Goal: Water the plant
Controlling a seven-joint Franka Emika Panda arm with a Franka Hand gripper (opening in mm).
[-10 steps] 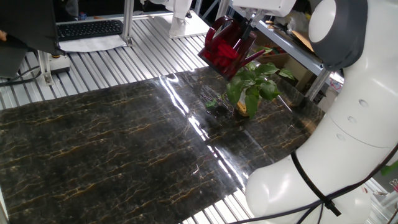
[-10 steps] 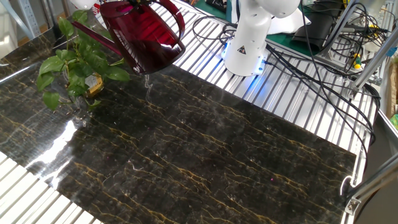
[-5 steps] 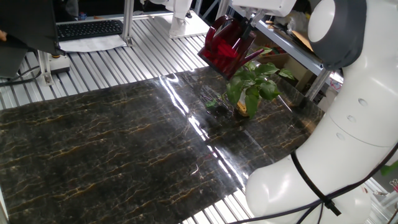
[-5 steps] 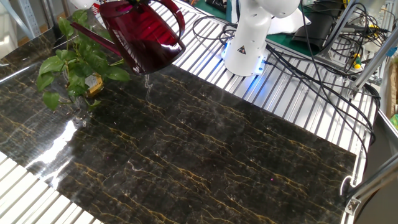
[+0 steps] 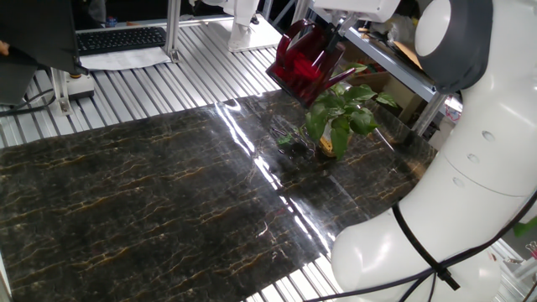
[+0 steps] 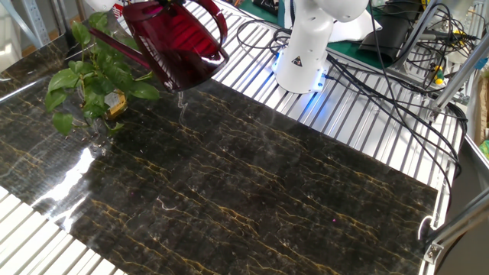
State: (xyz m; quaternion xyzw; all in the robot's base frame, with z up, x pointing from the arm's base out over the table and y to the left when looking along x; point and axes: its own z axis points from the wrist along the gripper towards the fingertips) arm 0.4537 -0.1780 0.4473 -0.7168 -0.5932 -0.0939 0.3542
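A: Item one, far left in the other fixed view?

B: The plant (image 6: pixel 90 76). Small potted houseplant, broad bright green heart-shaped leaves on thin stems, several drooping outward. The pot is mostly hidden by foliage; a yellowish patch shows low among the leaves. It stands on the dark marble table (image 6: pixel 252 191), close to that table's far left corner. In one fixed view the plant (image 5: pixel 340 117) sits near the table's far right corner.

A: Next item, to the right of the plant?

B: The watering can (image 6: pixel 176 42). Dark red, translucent, smooth body, looped handle on top, long spout. It hangs in the air, tilted, just beside and above the plant, with the spout slanting into the upper leaves. In one fixed view the watering can (image 5: pixel 304 60) is above and slightly left of the plant.

A: Who holds it?

B: The gripper (image 5: pixel 331 25), reaching down from above the plant's corner, fingers pinching the can at its top. In the other fixed view the grasp is cut off by the picture's upper edge.

A: Further right of the plant?

B: The robot base (image 6: pixel 306 46), white, standing on the slatted metal surface beyond the table, with black cables (image 6: pixel 397 84) trailing to its right.
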